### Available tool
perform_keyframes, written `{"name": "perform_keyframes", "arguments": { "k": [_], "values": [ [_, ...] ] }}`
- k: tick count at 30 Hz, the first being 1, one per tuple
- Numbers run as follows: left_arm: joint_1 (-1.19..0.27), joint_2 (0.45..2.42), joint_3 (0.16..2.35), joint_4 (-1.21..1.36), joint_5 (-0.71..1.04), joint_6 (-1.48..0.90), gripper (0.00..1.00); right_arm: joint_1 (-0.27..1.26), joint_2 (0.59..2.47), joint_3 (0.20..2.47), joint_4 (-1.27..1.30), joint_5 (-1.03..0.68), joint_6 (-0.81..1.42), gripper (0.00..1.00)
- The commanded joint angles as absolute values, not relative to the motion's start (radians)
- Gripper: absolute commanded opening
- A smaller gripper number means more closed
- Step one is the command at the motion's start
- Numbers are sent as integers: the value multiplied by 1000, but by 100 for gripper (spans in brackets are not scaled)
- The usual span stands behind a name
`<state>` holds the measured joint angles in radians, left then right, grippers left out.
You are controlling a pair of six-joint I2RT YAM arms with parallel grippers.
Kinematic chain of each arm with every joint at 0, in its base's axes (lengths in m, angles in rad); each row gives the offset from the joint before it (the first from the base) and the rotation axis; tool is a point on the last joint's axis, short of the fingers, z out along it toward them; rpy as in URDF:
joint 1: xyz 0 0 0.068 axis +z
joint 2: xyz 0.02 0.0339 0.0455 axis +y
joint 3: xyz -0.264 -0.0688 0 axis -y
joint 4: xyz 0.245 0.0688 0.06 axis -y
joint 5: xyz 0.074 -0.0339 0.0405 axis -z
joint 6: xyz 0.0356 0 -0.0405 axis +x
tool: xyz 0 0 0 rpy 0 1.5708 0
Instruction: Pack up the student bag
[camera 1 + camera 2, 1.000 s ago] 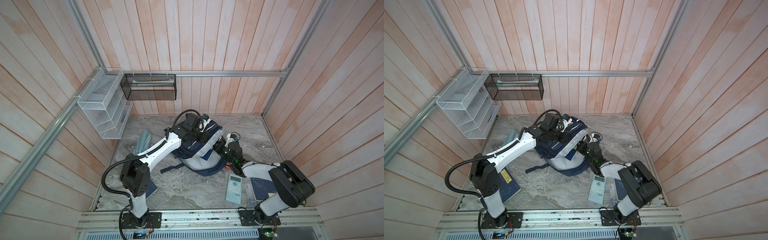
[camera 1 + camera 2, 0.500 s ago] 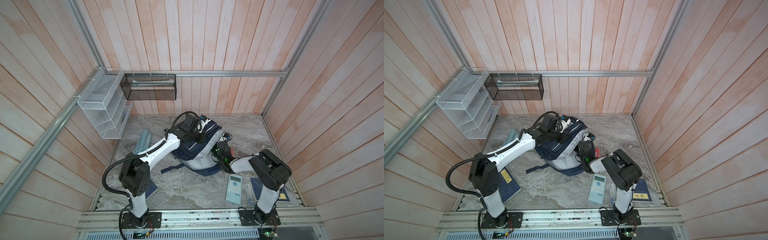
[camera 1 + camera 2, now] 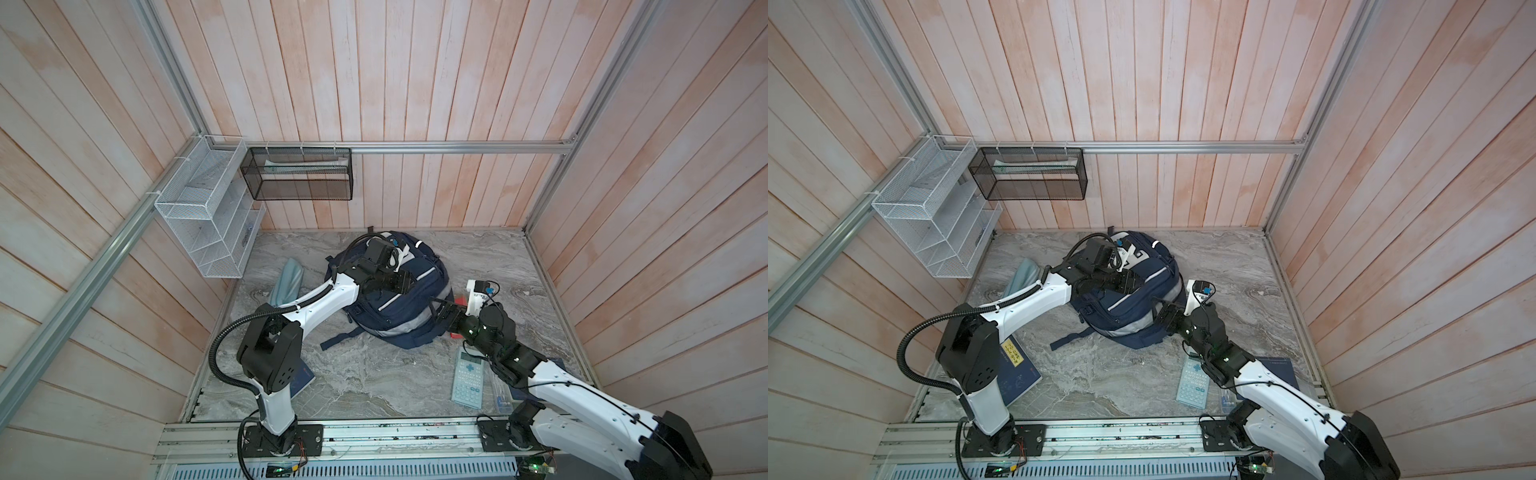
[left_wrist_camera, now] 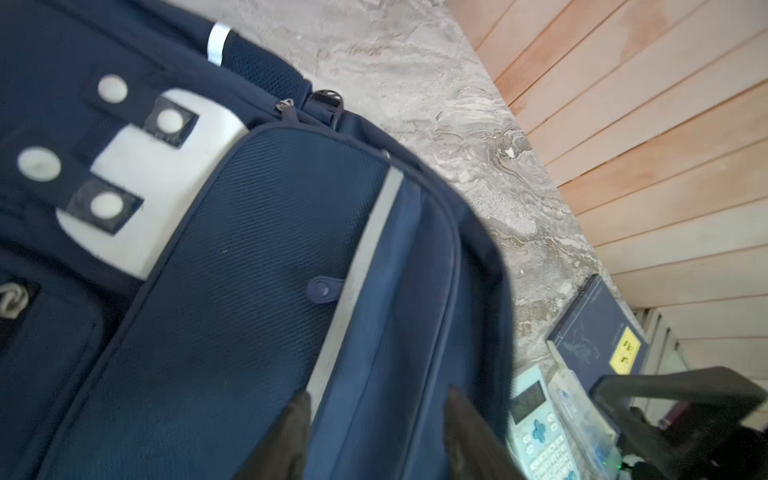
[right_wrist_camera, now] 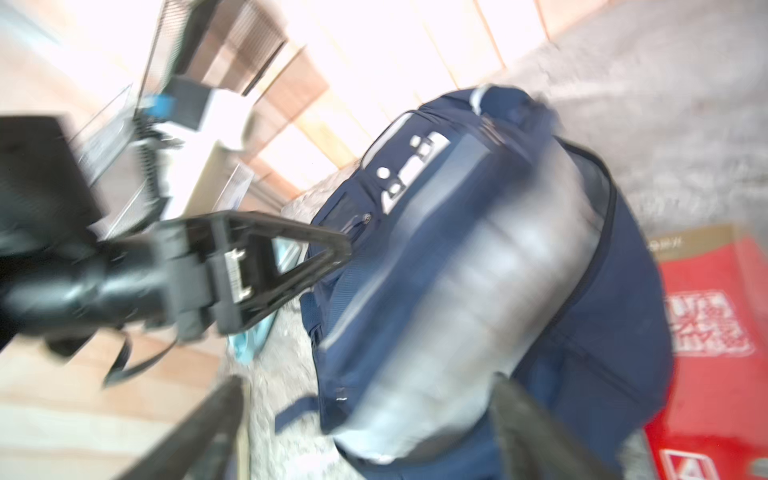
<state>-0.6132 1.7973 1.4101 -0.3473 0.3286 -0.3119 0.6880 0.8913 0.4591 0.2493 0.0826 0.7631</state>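
The student bag (image 3: 405, 316) (image 3: 1129, 311), navy with white stripes and a white flap, lies on the marble floor. My left gripper (image 3: 405, 281) (image 3: 1136, 282) hovers over its upper front. In the left wrist view that gripper (image 4: 379, 397) is open, with the bag's (image 4: 249, 270) fabric just below the fingers and nothing held. My right gripper (image 3: 439, 309) (image 3: 1163, 312) is at the bag's right side. The blurred right wrist view shows that gripper (image 5: 365, 386) wide open in front of the bag's (image 5: 478, 270) grey-striped bottom.
A pale blue calculator (image 3: 468, 376) (image 3: 1192, 378) and a dark blue notebook (image 3: 1277, 370) lie by the right arm. A red box (image 5: 715, 332) sits at the bag's right side. Another notebook (image 3: 1017, 370) and a light blue pouch (image 3: 286, 280) lie left. Wire racks (image 3: 208, 216) hang on the wall.
Both grippers have gone from shut to open and let go of the bag. The right arm has swung its elbow out to the right, and the bag has settled flatter.
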Motion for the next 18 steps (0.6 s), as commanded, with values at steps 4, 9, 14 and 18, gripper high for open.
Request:
{"name": "perform_keyframes", "arguments": {
  "k": [4,9,14,18],
  "values": [
    [-580,1509,1293,-344,270,-492,100,653,857,412,195,-106,603,98],
    [-459,1260,1108,-465,227,-636,100,773,1106,590,112,-93,525,93],
    [-243,996,841,-590,219,-762,100,948,1395,772,151,-123,441,93],
    [-111,844,696,-718,177,-819,96,1026,1591,904,179,-197,411,93]
  ]
}}
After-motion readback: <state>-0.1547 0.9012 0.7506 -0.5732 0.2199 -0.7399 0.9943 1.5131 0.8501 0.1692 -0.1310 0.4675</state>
